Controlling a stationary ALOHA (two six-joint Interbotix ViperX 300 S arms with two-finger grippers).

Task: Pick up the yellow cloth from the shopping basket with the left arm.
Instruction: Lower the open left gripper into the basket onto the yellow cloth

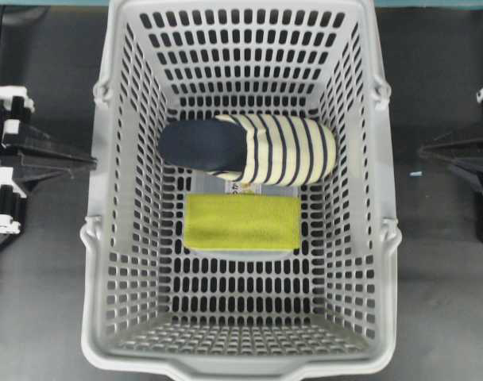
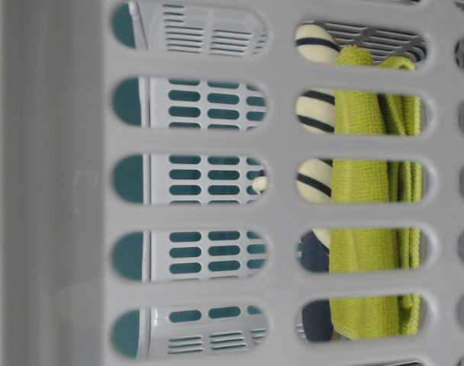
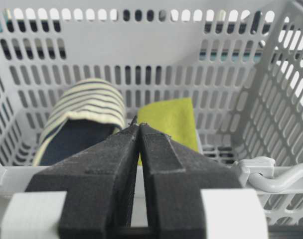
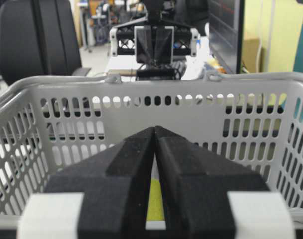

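The yellow cloth (image 1: 242,222) lies flat on a clear plastic pack in the shopping basket (image 1: 106,238), near the middle, with its long axis running across the basket from the left wall toward the right wall in the overhead view. Just beyond it, touching or nearly touching its far edge, sits a striped slipper (image 1: 249,149), lying the same way. The left tool (image 1: 86,162) waits outside the basket's left wall, its jaws pressed together and holding nothing; its tip aims inward across the rim. From its own wrist view the left tool (image 3: 137,123) points over the near rim, with the cloth ahead and a little to the right and the slipper ahead to the left. The right tool (image 4: 155,130) sits likewise clenched and empty outside the opposite wall, on the dark surface (image 1: 43,302) side. The left arm looks nearer to the cloth than the right, so nearness favours the left; the task does too. The reach likely needs the left tool to rise over the rim, open, and descend onto the cloth's near short end, keeping clear of the slipper.
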